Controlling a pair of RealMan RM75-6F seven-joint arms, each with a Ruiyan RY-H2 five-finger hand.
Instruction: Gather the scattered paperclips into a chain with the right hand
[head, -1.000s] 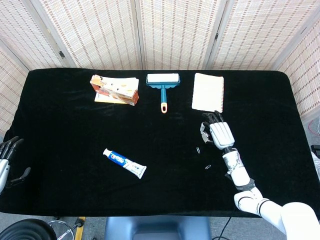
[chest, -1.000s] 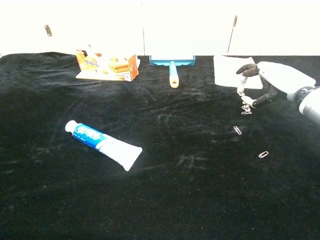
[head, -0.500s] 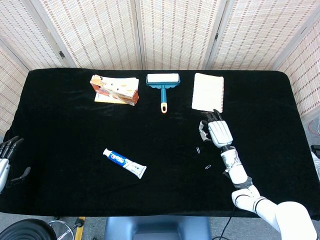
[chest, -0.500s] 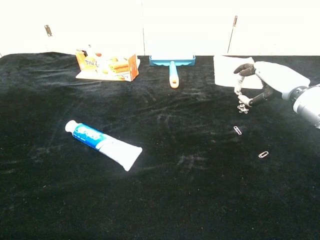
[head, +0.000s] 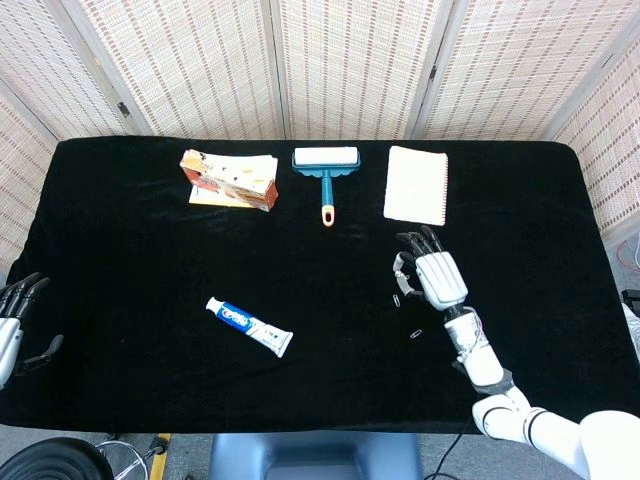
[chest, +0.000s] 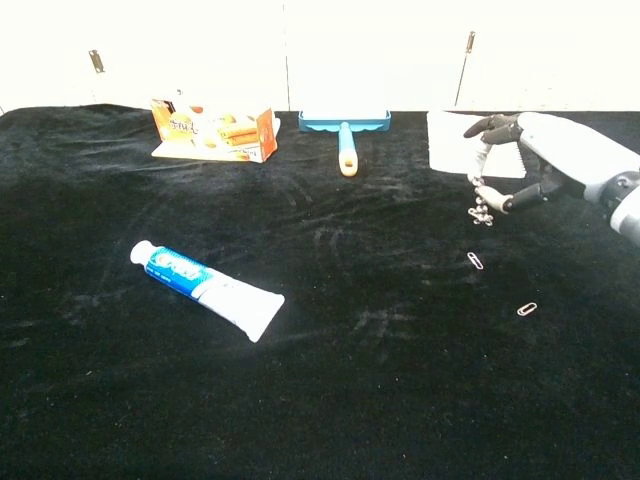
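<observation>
Chest view: right hand (chest: 530, 160) pinches short paperclip chain (chest: 480, 205) dangling above worktop (chest: 330, 390), probably to carry it to loose clips (chest: 476, 261) just below; left hand (head: 15, 325) idle, fingers apart.

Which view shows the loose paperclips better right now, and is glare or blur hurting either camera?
Chest view: backdrop above the table is blown out white, but the two loose paperclips and the chain hanging from the right hand read sharply. Head view: even light, no glare; the clips are tiny specks on black cloth.
</observation>
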